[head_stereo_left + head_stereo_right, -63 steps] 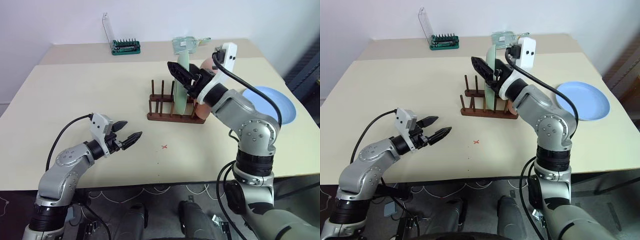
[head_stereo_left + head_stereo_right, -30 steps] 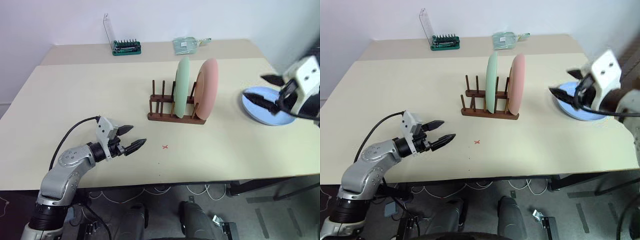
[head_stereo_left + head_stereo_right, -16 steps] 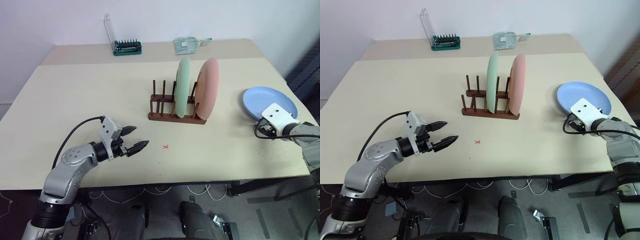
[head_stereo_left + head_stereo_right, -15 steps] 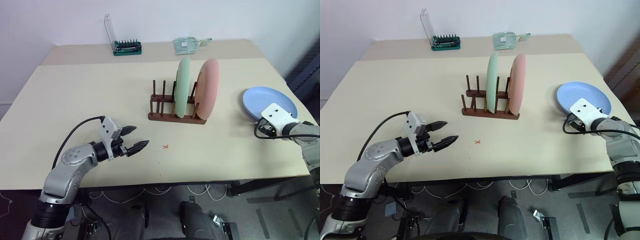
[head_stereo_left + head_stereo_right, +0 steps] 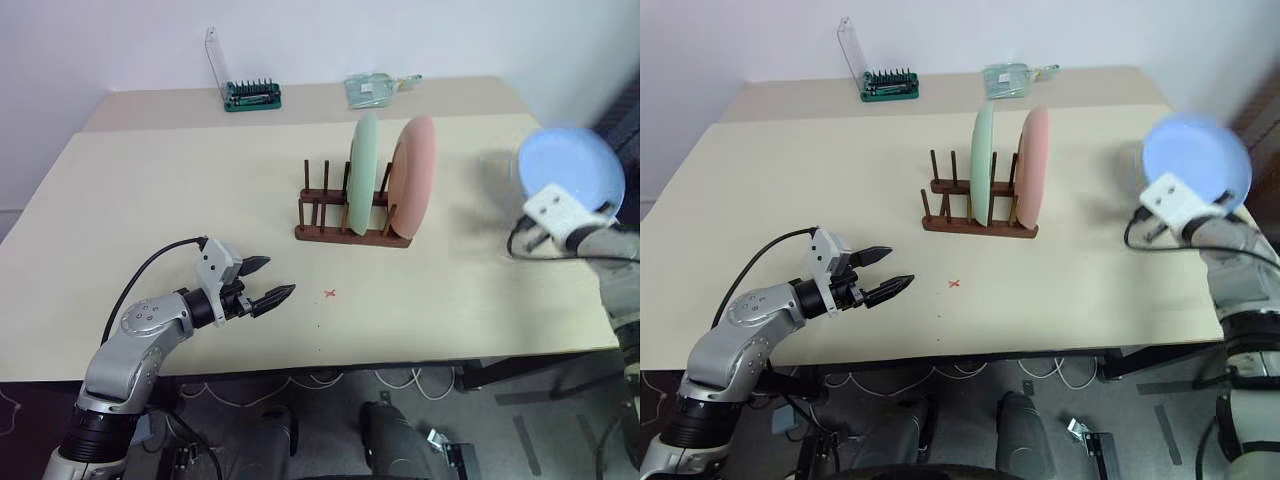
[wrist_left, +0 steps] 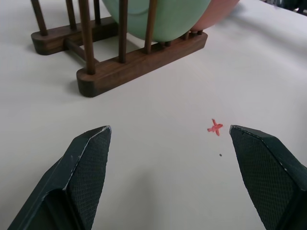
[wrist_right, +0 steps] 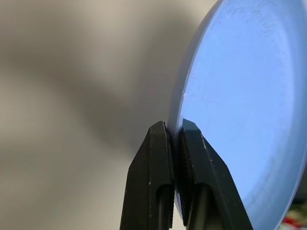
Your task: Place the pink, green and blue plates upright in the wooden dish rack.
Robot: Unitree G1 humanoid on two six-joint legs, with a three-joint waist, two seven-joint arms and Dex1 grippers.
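Moved: round light blue plastic plate point(image 5: 570, 170) is now off the tabletop point(image 5: 180, 180), raised at far right.
Right gripper point(image 7: 175, 132): we see it clenched on the plate's rim.
Left gripper point(image 5: 270, 280): released, idle.
Small dark wooden dish rack point(image 5: 345, 232): mint green plate point(image 5: 364, 172) and pale pink plate point(image 5: 413, 175) upright.
Risk: we think the thin rim pinch may let the plate swing or slip.

The two eye views look from the robot's head, forward and down across the whole worktop point(image 5: 180, 180) to the wall behind. They share nearly the same scene, the dish rack point(image 5: 352, 232) near the middle. The left wrist view sits low, close above the worktop, looking along the left gripper point(image 6: 168, 172) at the near end of the dish rack, which the eye views also show. The right wrist view looks very close along the right gripper point(image 7: 175, 143) at the rim of the blue plate point(image 7: 240, 110), also seen at the right edge of the eye views.
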